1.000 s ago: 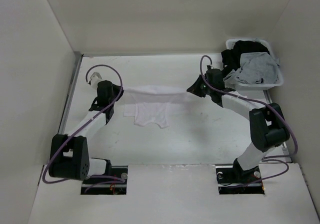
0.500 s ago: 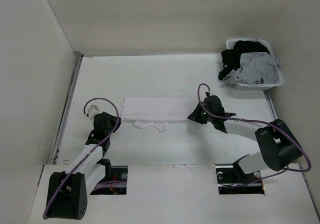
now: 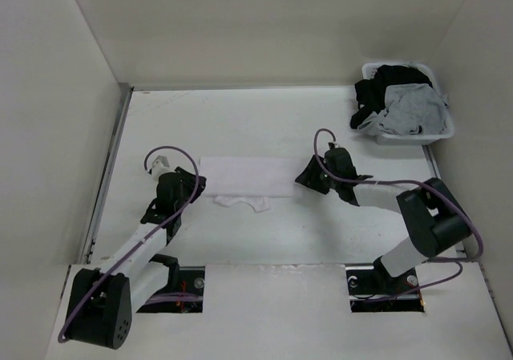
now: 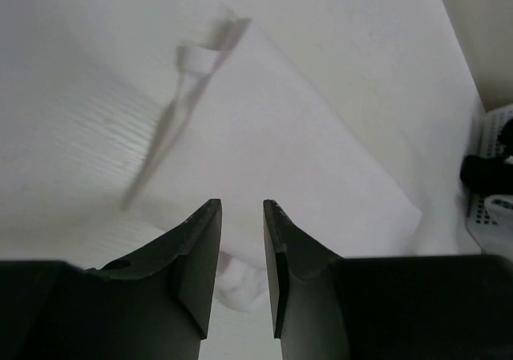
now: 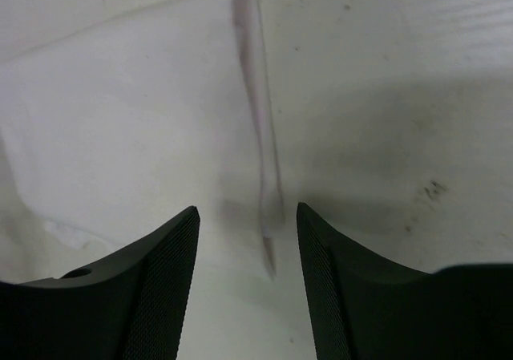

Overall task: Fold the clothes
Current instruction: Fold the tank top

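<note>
1. Arms low and reaching inward: left gripper [image 3: 192, 185] at left end of top [image 3: 248, 173], right gripper [image 3: 308, 175] at its right end.
2. Left gripper's fingers [image 4: 196, 256] slightly parted, right gripper's fingers [image 5: 164, 280] spread wide; neither pinches cloth.
3. Top lies flat as a folded strip between them, straps [image 3: 240, 204] poking from near edge; basket [image 3: 417, 138] well apart, far right.

White basket [image 3: 409, 138] at table's [image 3: 240, 119] far right corner, black garment [image 3: 397, 78] and light grey garment [image 3: 413, 107] heaped inside
</note>
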